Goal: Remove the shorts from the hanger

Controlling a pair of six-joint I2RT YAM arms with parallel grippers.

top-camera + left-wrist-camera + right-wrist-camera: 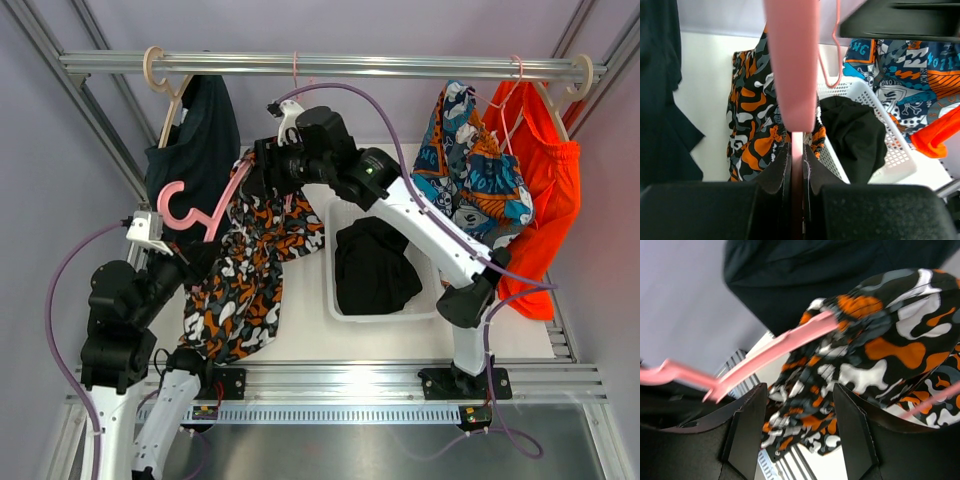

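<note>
Nearest item: pink plastic hanger (792, 65). Its bar fills the left wrist view and runs down between the fingers there.
Left gripper (796, 155): closed narrow on the hanger bar, with a dark finger pressed to each side. It holds the hanger clear of the metal rail (330, 63).
Right gripper (799, 395): jaws moderately parted, nothing clamped. Printed cloth lies just beyond the gap, and a hanger arm crosses above the fingertips. Contact with the cloth cannot be confirmed.
Task item: orange-black-white camouflage cloth shorts (245, 270). They are still on the pink hanger, with one arm running into the bunched waist. The rest hangs toward the table, just left of the white plastic basket (335, 300).
Other pairs: plain black shorts (375, 265) lie in the basket. Dark navy shorts (200, 130) hang at the rail's left end.
Step in hand (judged): stripping the camouflage pair off the hanger. The left arm steadies the hanger while the right arm addresses the cloth.
Next move (judged): the right jaws need to close on the waist beside the hanger arm. They then draw the cloth off along that arm while the left grip holds firm.
</note>
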